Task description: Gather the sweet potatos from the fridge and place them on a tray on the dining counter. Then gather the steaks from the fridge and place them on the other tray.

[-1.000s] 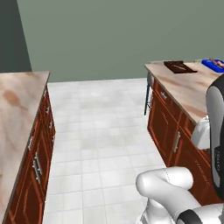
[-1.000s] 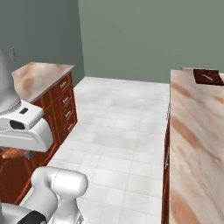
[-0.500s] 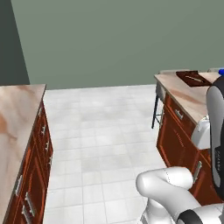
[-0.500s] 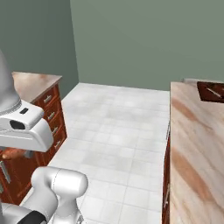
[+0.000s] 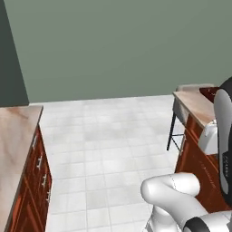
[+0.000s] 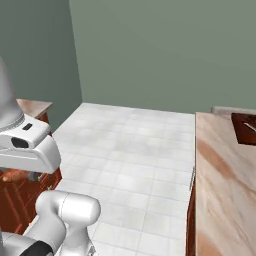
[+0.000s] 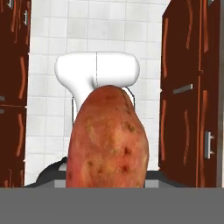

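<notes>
We see a kitchen aisle with a pale tiled floor (image 5: 104, 145) running up to a plain grey-green wall (image 5: 113, 45). In the left base view a wall counter (image 5: 16, 149) with a marbled tan top and red-brown drawer fronts sits at the left; the dining counter (image 5: 195, 102) is at the right with a grey stool (image 5: 179, 122) against its far end. In the right base view the dining counter (image 6: 222, 190) fills the lower right, its top tan-pink and bare over most of what we see, and the dark brown tray (image 6: 246, 127) lies on its far part, cut off by the right edge. The same tray (image 5: 209, 93) peeks out behind the arm in the left base view. A corner of the wall counter (image 6: 32, 106) shows at the left behind the arm.

In the hand view a sweet potato (image 7: 108, 140) stands big and close, orange-red with dark specks, long axis running up and down the frame. It sits right in the middle where the gripper (image 7: 108, 183) is, its lower end at the bottom band, hiding the fingertips. We take it as clamped between the jaws, which stand partly open around it. Beyond it we see floor tiles and dark red-brown cabinet fronts (image 7: 188, 87) on both sides.
</notes>
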Controlling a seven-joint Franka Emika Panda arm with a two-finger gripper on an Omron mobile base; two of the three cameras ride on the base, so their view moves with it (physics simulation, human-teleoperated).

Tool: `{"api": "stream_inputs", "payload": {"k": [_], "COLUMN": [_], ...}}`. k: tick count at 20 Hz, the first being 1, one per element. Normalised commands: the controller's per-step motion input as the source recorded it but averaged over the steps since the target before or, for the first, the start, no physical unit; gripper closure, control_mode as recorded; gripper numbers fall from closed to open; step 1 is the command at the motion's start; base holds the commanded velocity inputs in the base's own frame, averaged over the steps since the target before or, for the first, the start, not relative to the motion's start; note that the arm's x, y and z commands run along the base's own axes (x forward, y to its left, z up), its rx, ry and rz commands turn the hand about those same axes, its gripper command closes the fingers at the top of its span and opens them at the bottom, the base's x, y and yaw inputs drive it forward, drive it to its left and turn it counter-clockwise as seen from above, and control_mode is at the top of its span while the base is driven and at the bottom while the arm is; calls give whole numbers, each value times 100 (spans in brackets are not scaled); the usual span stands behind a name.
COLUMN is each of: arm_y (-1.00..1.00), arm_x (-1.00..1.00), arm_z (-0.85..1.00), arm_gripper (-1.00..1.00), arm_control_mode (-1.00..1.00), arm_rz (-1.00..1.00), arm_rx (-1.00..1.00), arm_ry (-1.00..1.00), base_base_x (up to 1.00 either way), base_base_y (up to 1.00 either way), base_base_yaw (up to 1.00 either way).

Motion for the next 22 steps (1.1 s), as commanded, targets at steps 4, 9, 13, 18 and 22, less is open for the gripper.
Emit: {"api": "stream_inputs", "payload": {"k": [4,9,13,18,22], "arm_y": [0,0,0,0,0], "arm_x": [0,0,0,0,0], "arm_z": [0,0,0,0,0], "arm_gripper": [100,100,100,100,100], "arm_control_mode": [100,100,100,100,100], "arm_rz": [0,0,0,0,0], "arm_rx": [0,0,0,0,0], "arm_ry": [0,0,0,0,0], "base_base_x": [100,100,100,100,73], "base_base_y": [25,27,20,9,3], "base_base_yaw": [0,0,0,0,-34]}}
